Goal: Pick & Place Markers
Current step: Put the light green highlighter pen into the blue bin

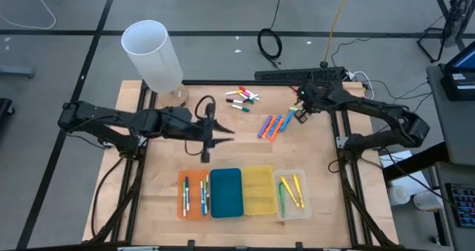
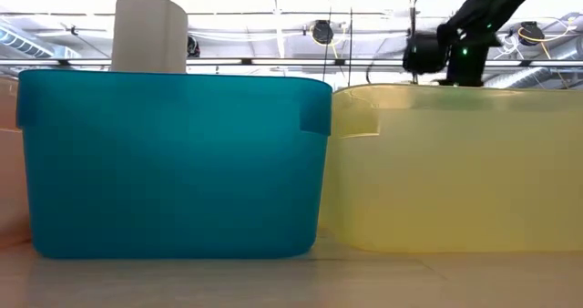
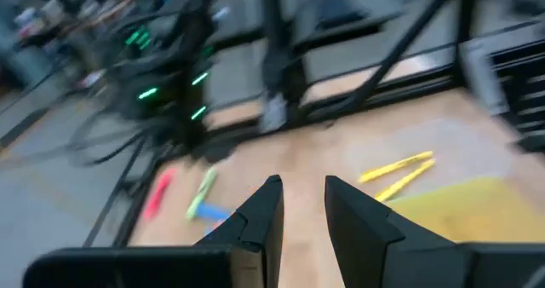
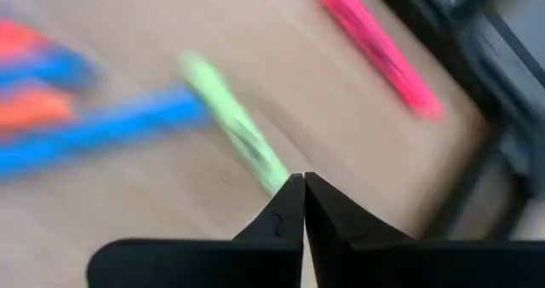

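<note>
Bare table point(image 1: 319, 151) between loose markers point(image 1: 273, 126) and trays point(image 1: 242, 192).

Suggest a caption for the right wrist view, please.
Shut right gripper above a green marker.

A grey concrete floor point(image 1: 67, 13) with dark seam lines is spreading around the light wooden counter point(image 1: 237, 147). A coiled black cable point(image 1: 269, 43) is lying on the floor beyond the counter's far edge, and a white cable point(image 1: 33, 10) is trailing past the far left corner. In the low view, a white ceiling point(image 2: 273, 16) with beams and pipes is showing overhead.
</note>
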`<state>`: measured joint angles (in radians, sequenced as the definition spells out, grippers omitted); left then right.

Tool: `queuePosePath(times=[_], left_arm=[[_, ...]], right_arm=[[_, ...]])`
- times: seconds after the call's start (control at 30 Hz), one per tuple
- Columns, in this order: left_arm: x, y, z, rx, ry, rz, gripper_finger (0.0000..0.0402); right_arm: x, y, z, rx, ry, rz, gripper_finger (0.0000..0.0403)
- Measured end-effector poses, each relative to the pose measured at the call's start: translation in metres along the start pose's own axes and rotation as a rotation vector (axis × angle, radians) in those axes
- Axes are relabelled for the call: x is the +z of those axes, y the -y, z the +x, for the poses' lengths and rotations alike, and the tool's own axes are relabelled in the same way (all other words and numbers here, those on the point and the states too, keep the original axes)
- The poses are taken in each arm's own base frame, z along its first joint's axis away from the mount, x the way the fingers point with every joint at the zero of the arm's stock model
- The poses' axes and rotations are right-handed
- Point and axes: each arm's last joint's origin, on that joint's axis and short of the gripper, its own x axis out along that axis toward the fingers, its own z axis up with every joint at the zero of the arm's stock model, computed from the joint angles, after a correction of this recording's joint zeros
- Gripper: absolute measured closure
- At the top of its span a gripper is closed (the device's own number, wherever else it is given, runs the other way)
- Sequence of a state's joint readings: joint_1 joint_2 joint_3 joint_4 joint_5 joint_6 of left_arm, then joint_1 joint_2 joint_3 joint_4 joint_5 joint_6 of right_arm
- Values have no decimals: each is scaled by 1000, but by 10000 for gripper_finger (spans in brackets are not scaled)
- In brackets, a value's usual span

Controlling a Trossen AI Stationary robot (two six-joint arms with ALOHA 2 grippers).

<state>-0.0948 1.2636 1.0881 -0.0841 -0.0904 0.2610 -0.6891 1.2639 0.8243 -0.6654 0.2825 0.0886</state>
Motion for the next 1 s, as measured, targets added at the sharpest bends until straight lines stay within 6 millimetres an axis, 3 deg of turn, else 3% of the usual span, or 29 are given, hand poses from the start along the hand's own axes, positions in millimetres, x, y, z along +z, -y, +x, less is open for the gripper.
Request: queuePosePath(times=[0.1,0.2,0.4,0.5,0.8,1.0], left_arm=[[2,11,1,-132,98,50,309],[-5,17,-1,-211,180,63,309],[-18,0,-17,-100,249,-23,309],[-25,-5,-25,-77,251,-69,309],[-30,-7,-30,-58,252,-71,309],[-31,-7,-30,-60,245,-74,309]], right_arm=[[7,-3,-2,113,135,-70,382],[7,1,2,119,150,-122,339],[-10,15,26,108,40,-167,239],[-20,20,39,129,-3,-169,216],[-36,20,71,215,-39,-173,237],[-43,15,81,228,-101,-189,282]])
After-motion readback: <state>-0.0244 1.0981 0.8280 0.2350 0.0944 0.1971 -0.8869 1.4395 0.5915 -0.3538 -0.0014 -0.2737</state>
